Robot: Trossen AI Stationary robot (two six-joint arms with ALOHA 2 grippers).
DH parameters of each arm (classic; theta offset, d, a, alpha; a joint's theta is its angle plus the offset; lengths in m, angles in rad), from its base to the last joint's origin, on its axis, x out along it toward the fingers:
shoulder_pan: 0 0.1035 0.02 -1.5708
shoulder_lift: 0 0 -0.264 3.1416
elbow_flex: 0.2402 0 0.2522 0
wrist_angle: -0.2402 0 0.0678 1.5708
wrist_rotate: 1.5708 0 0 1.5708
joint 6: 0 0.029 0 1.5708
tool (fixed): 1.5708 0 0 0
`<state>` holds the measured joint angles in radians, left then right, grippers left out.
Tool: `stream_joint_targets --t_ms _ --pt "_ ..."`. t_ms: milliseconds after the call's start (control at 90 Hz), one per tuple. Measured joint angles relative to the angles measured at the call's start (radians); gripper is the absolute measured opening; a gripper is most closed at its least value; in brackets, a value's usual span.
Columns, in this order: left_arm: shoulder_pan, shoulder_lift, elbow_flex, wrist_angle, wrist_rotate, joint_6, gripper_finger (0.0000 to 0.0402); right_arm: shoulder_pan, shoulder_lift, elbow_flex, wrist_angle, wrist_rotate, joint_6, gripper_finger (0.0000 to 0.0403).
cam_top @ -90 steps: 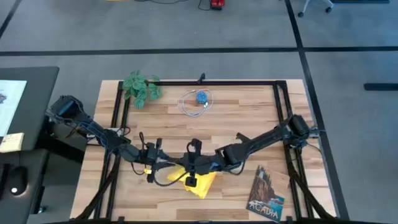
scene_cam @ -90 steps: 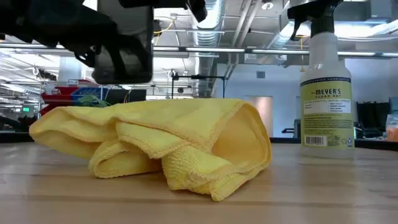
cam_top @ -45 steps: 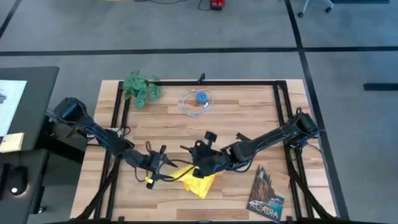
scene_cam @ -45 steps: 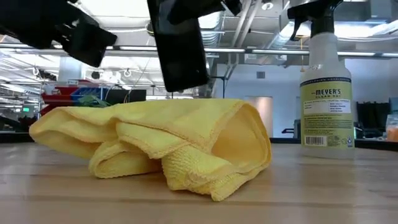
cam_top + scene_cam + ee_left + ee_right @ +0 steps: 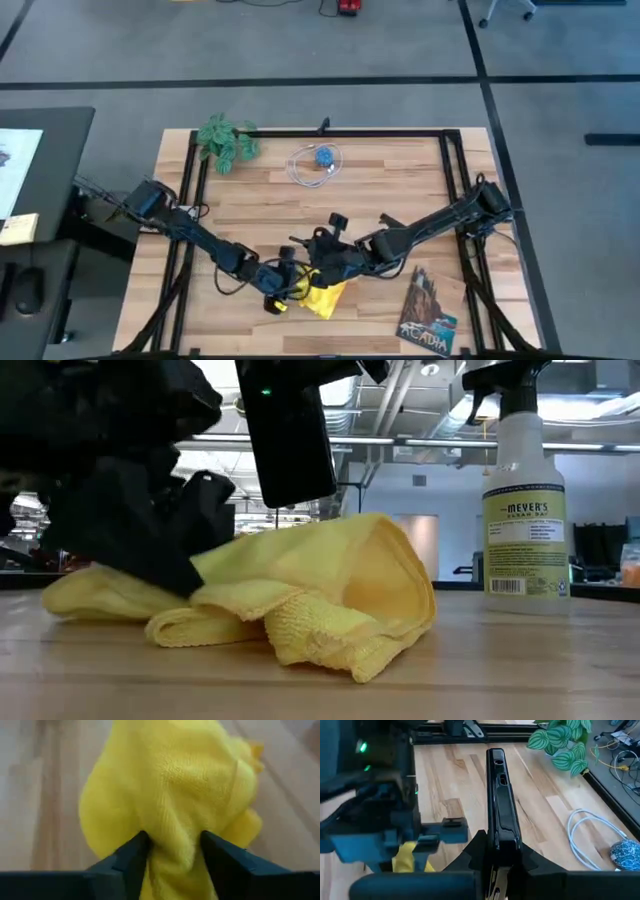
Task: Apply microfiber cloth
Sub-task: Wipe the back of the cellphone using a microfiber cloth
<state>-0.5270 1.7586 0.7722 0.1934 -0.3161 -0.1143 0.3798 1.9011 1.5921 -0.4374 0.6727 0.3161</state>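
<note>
The yellow microfiber cloth lies bunched on the desk, a fold pinched between the left gripper fingers (right gripper clamps an upright smartphone).

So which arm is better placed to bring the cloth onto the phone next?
The left. Its end effector is already shut on the cloth, with yellow fabric pinched between its fingers. The right end effector is occupied holding the phone on edge, just above the cloth.

Wooden table — cloth, booklet, cable
</note>
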Motion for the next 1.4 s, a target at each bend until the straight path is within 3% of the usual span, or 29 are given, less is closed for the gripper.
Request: stream_joint_targets --t_ms 89,256,456,556,633,689,789,844,1078,1267,1400 --pt "-0.002 0.0 0.007 -0.001 -0.001 -0.003 0.0021 0.004 0.0 0.0 0.0 0.0 0.0 0.0017" --pt "-0.01 0.0 0.007 -0.001 -0.02 -0.018 0.001 0.005 0.0 0.0 -0.005 -0.002 0.0 0.0017" --pt "-0.01 0.0 0.006 0.0 0.021 -0.034 0.0067 0.005 0.001 0.0 -0.005 -0.005 -0.002 0.0017" --pt "-0.01 0.0 0.006 0.0 0.017 -0.044 0.0108 0.005 0.001 0.0 -0.005 -0.005 -0.002 0.0019" --pt "-0.015 0.0 0.005 0.001 -0.01 -0.059 0.0117 0.005 0.001 0.0 -0.005 -0.005 -0.002 0.0018" --pt "-0.022 0.001 0.005 0.001 -0.016 -0.052 0.0097 0.005 0.001 0.0 -0.005 -0.005 -0.002 0.0018" --pt "-0.039 0.001 0.005 0.001 -0.053 -0.048 0.0023 0.005 0.001 0.0 -0.005 -0.005 -0.002 0.002" --pt "-0.05 0.001 0.005 0.004 -0.085 -0.039 0.0015 0.005 0.001 0.0 -0.006 -0.005 -0.001 0.002" --pt "-0.07 -0.073 -0.009 0.004 -0.102 -0.059 0.0098 0.005 0.002 -0.001 -0.035 -0.019 0.023 0.0018" --pt "-0.071 -0.183 -0.035 -0.039 -0.051 -0.099 0.0181 0.037 0.015 -0.011 0.008 -0.021 -0.015 0.0017" --pt "-0.097 -0.266 -0.036 -0.117 -0.095 -0.132 0.0204 0.073 0.05 -0.011 0.053 -0.053 -0.025 0.0017"
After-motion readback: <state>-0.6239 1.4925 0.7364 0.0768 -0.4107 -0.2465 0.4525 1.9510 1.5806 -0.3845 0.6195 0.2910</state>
